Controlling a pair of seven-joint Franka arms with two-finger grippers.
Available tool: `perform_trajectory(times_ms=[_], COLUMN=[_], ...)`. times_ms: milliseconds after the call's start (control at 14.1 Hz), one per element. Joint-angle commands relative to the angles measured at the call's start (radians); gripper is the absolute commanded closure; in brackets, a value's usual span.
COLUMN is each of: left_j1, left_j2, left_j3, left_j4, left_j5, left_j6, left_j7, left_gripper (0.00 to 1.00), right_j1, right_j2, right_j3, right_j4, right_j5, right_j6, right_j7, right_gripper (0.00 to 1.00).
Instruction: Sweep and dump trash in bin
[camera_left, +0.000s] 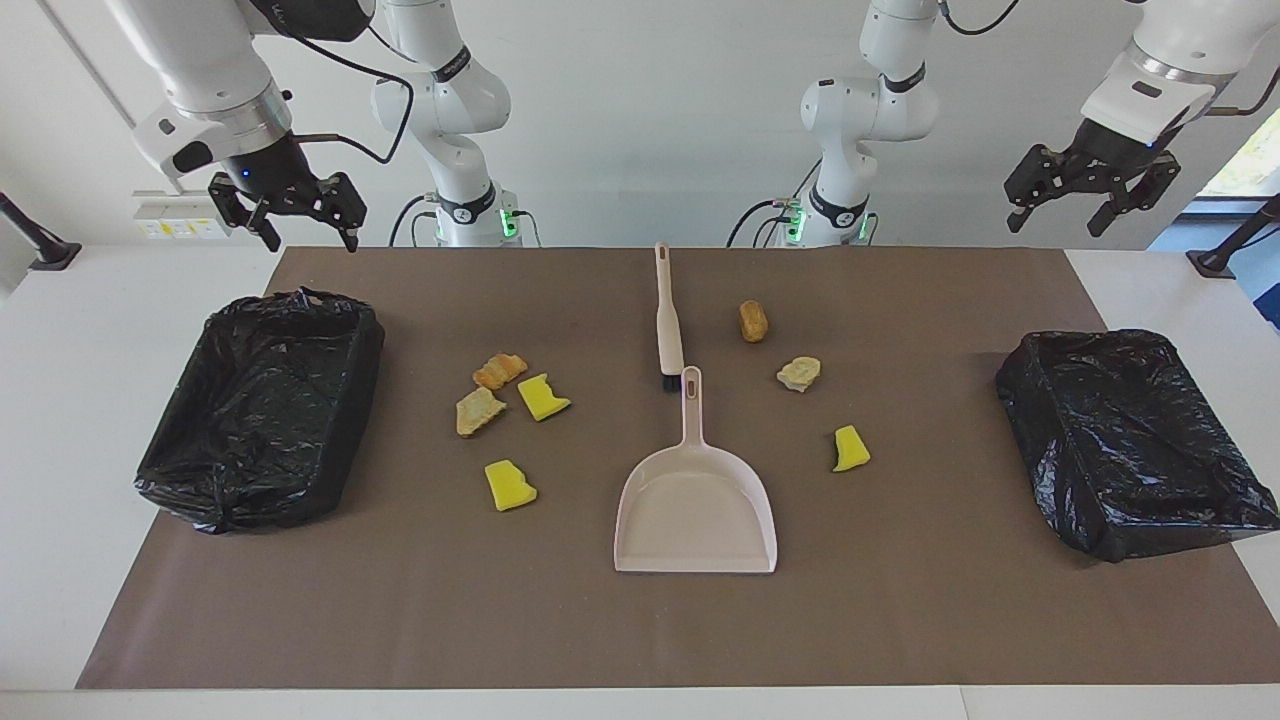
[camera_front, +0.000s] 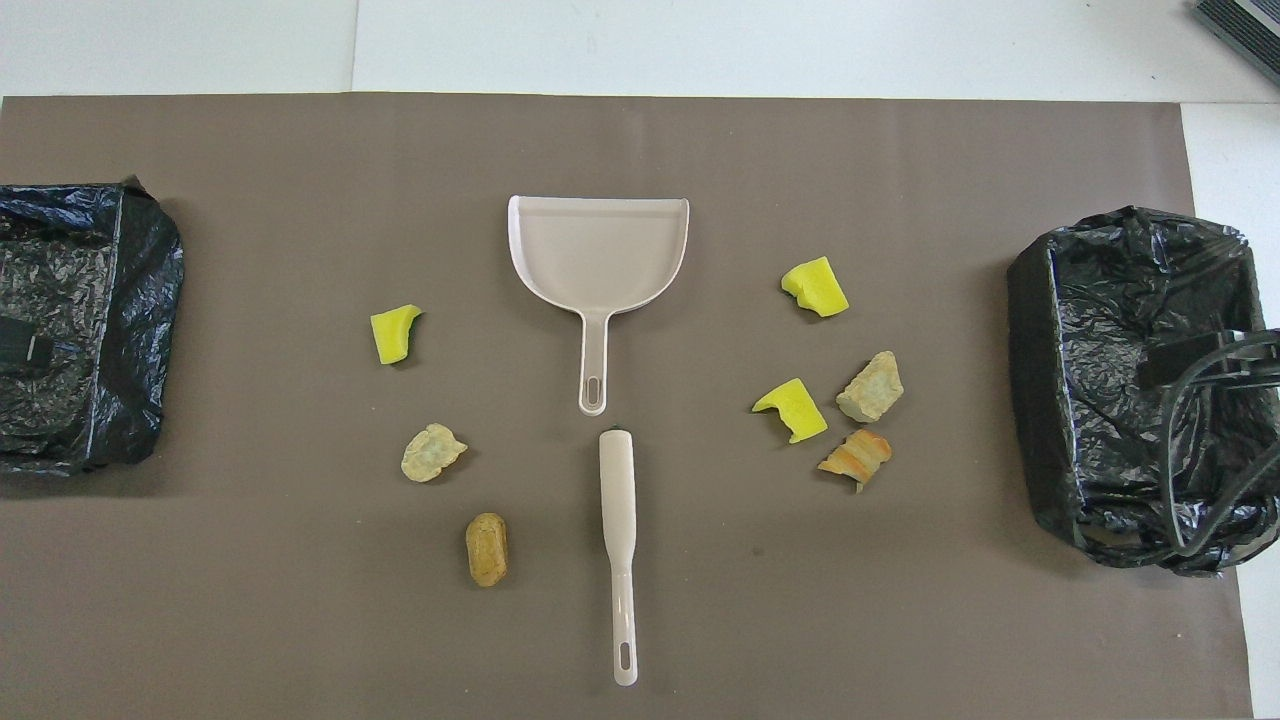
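The dustpan (camera_left: 696, 508) lies mid-mat, its handle end just beside the hand brush (camera_left: 667, 320). The trash (camera_left: 543, 397) lies scattered to both sides of the dustpan. The left gripper (camera_left: 1092, 195) and right gripper (camera_left: 290, 212) hang raised, fingers apparently apart, each roughly over a bag-lined bin (camera_left: 262, 405).

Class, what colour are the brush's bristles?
Black; the brush shows them best in the facing view.

No text, label, brand, number or sign can be read on anything here.
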Motion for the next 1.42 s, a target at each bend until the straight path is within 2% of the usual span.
perform_trajectory(times_ms=[0,425,567,850,1133,1346], left_j1=[-0.004,-0.007,-0.012,-0.099,-0.259,-0.407], left_j2=[-0.003,-0.006,-0.030,-0.128,-0.226,-0.248], left_j3=[-0.004,-0.012,-0.015,-0.018,-0.018,-0.024], left_j4=[0.002,0.001,-0.039,-0.228,-0.459,-0.588], left_j5=[0.013,0.008,0.007,0.002,0.001,-0.007], left_j6=[-0.006,-0.006,0.006,0.084,0.219,0.329], left_j7=[-0.011,-0.019,-0.019,-0.054,-0.244,-0.431], left_gripper=[0.00,0.00,0.00,0.00,0.00,0.00], right_j1=[-0.003,-0.003,0.000,0.009,0.009,0.009], right_j2=[-0.015,-0.018,-0.027,-0.032,-0.032,-0.033], right_j3=[0.005,0.003,0.011,0.011,0.011,0.011], right_j4=[-0.026,-0.028,-0.054,-0.064,-0.064,-0.075], right_j5=[-0.013,-0.013,-0.013,-0.010,-0.011,-0.011], right_j6=[0.027,0.019,0.029,0.041,0.041,0.038], right_j7=[0.008,0.005,0.000,0.003,0.006,0.008], right_gripper=[0.00,0.00,0.00,0.00,0.00,0.00])
